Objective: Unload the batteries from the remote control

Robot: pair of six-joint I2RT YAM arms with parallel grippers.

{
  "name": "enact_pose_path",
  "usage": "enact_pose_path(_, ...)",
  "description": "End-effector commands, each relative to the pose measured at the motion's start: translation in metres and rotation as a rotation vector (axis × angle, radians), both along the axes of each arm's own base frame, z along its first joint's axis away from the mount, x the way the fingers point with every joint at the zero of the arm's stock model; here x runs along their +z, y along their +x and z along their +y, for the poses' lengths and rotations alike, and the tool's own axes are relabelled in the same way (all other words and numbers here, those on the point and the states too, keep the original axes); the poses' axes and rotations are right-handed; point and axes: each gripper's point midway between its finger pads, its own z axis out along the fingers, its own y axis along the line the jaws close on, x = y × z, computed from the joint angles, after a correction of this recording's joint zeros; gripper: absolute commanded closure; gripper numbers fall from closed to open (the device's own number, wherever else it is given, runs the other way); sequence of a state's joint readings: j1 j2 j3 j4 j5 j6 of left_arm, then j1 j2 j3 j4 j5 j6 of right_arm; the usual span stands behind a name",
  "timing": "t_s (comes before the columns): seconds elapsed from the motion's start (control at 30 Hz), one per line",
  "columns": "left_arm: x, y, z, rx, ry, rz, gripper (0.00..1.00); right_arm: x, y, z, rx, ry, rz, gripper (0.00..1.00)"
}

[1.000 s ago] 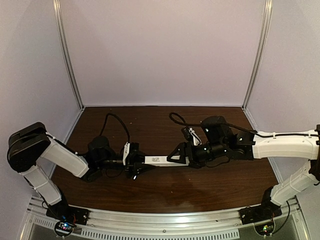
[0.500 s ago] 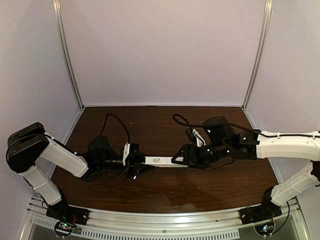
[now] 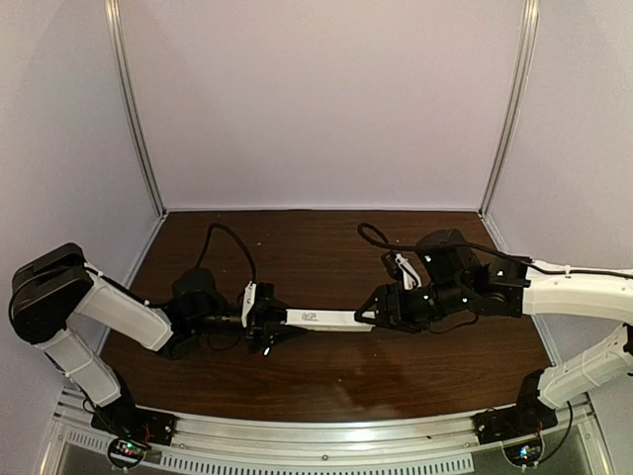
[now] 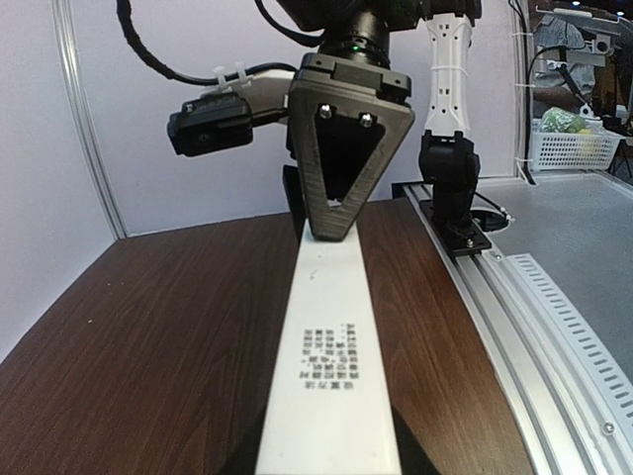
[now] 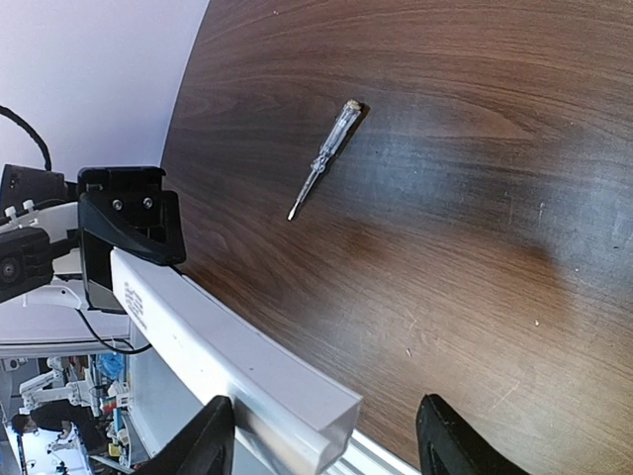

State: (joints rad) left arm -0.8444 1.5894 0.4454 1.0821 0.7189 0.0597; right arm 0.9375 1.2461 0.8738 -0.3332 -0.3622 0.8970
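The remote control (image 3: 326, 319) is a slim white bar held level above the dark table, with small printed text on its upper face (image 4: 331, 327). My left gripper (image 3: 271, 323) is shut on its left end; in the left wrist view the bar runs out from between the jaws (image 4: 326, 461). My right gripper (image 3: 374, 317) is open around the bar's right end. In the right wrist view the bar (image 5: 218, 327) ends between the spread fingers (image 5: 326, 437), close to the left fingertip (image 5: 210, 435) and apart from the right one. No batteries or dark recess show.
A small clear-handled screwdriver (image 5: 324, 158) lies on the wooden table beyond the remote. Pale walls with metal posts (image 3: 134, 109) close off the left, back and right. An aluminium rail (image 3: 316, 435) runs along the near edge. Black cables (image 3: 232, 247) loop over both wrists.
My right gripper has drawn back to the right along the remote, from over its right part to its very end. The left gripper and the remote have stayed in place.
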Motion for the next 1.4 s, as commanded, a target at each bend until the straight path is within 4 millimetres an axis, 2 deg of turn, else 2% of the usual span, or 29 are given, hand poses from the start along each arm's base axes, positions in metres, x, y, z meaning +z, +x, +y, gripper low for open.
enact_pose_path(0.0, 0.024, -0.002, -0.002, -0.015, -0.067, -0.080, 1.00, -0.010, -0.003, -0.017, -0.031, -0.057, 0.003, 0.36)
enact_pose_path(0.23, 0.020, 0.001, -0.002, -0.003, -0.052, -0.084, 1.00, 0.009, -0.006, -0.024, -0.039, -0.036, -0.016, 0.34)
enact_pose_path(0.5, 0.017, 0.001, -0.003, -0.007, -0.038, -0.086, 1.00, 0.019, -0.013, -0.017, -0.002, 0.030, 0.000, 0.34)
enact_pose_path(1.37, 0.016, 0.000, -0.005, -0.025, -0.027, -0.086, 1.00, 0.009, -0.013, 0.000, 0.033, 0.074, 0.040, 0.50)
